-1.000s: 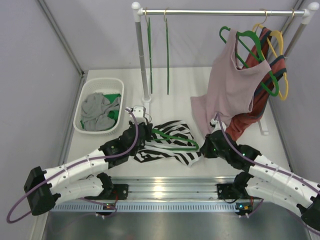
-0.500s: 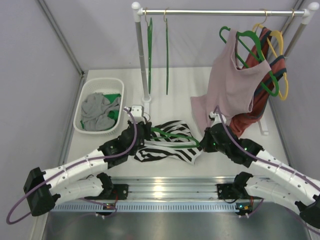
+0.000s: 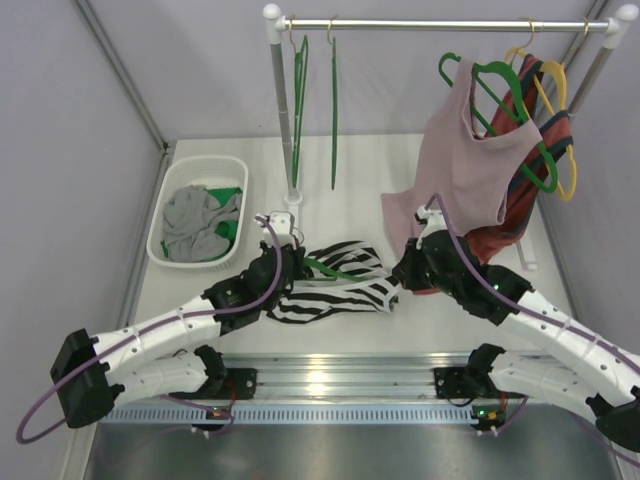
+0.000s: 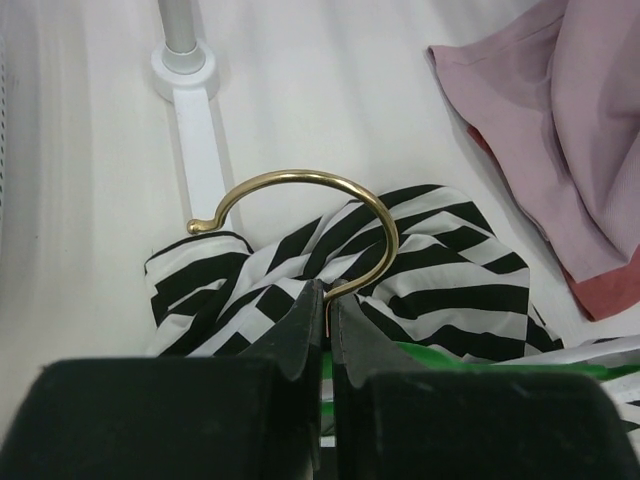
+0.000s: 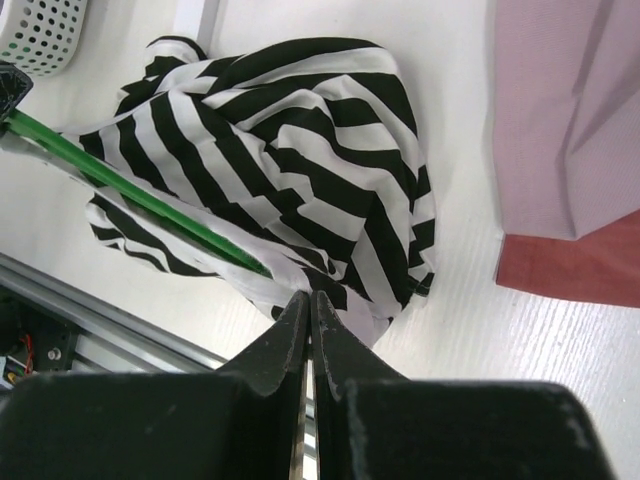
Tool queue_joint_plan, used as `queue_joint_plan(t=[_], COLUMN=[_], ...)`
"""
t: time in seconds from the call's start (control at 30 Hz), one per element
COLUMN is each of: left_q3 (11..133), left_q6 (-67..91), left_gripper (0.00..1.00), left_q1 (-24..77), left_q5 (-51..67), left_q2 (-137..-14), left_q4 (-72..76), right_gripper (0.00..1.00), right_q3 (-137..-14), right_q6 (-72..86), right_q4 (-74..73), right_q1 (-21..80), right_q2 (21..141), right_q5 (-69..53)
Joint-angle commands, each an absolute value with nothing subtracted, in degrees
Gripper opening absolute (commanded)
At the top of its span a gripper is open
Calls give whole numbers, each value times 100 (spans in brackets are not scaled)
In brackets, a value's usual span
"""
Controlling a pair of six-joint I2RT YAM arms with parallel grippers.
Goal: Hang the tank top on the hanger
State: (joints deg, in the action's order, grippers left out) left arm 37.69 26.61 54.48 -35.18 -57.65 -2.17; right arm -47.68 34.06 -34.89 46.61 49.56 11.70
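Two grippers work at opposite edges of the striped tank top, which lies crumpled on the white table in the lower middle of the overhead frame. The left gripper is at the garment's left edge, its jaws clamped on the shank of the brass hook. In the left wrist view that hook curls up and over the stripes from the pinched fingertips. The hanger, thin and green, runs rightward from that gripper across the fabric. In the right wrist view its green bar slants down from the upper left and slips under a fold near the tank top's lower edge. The right gripper is at the right edge, jaws pressed together on a pinch of the hem. Behind it, in the upper right, a dusty-pink top hangs from the rail, its lower corner draping onto the table. At the left, a white basket holds a grey garment.
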Motion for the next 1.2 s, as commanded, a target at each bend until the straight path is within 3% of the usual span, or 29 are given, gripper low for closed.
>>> queue_joint_plan(t=[0.0,0.37,0.73,1.17], left_q3=[3981,4438,5088,5528], left_q6=[2479,2601,2830,2768], left_gripper=[0,0,0,0], left_q1=[5449,5607,5660,5678], left_q5=[-3332,-3181,-3718,-4139], left_q2=[-5748,-6099,-6170,-6003], left_q4=[-167,-105,-571,-957], right_gripper=[0,0,0,0], right_q3=[-5044,-5888,-6547,-5951], right_q6=[3270,3173,3217,3296], right_q4=[-3147,-2936,-3304,-3367], right_q1=[4597,5009,5370,5388], right_q2=[5080,5844,5661,5476], right_q5=[924,712,1019,1187])
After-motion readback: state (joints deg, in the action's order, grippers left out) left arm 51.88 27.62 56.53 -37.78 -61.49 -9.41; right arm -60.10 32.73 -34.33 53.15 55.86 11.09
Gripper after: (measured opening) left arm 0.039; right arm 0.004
